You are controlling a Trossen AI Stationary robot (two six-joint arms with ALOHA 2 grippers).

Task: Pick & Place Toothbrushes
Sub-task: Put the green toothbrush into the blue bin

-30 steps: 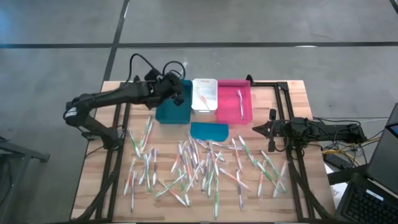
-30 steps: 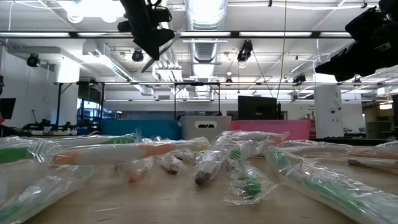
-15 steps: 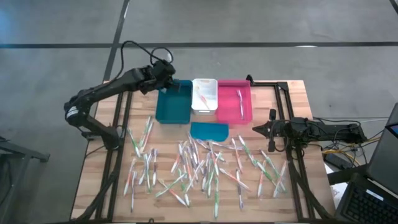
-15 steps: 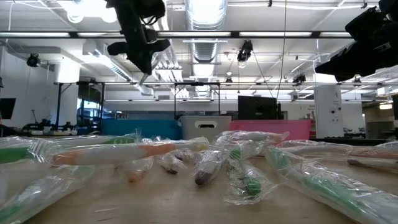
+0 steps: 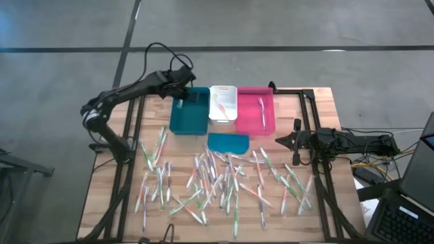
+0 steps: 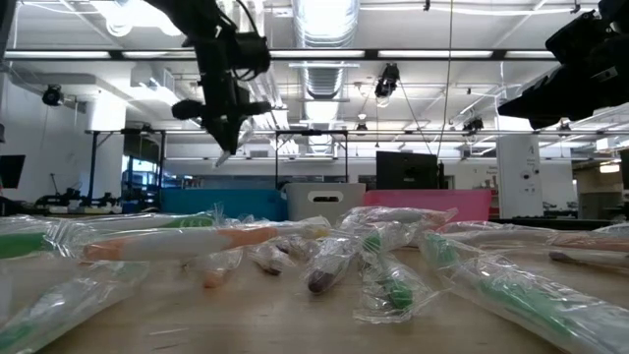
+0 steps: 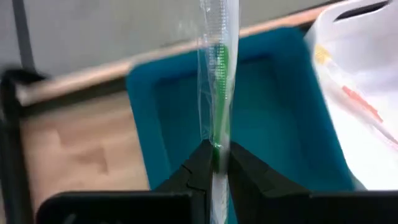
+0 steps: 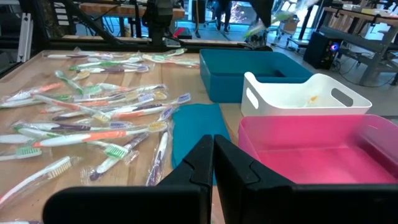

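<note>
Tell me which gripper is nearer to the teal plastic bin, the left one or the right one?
Left. The left gripper hangs over the teal plastic bin near its far left corner, holding a wrapped green toothbrush. The right gripper waits by the near right corner of the pink plastic bin.

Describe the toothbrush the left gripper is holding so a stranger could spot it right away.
Look at the teal bin at the table's far side. Above it the left gripper holds one green-handled toothbrush in a clear wrapper, the only one off the table.
</note>
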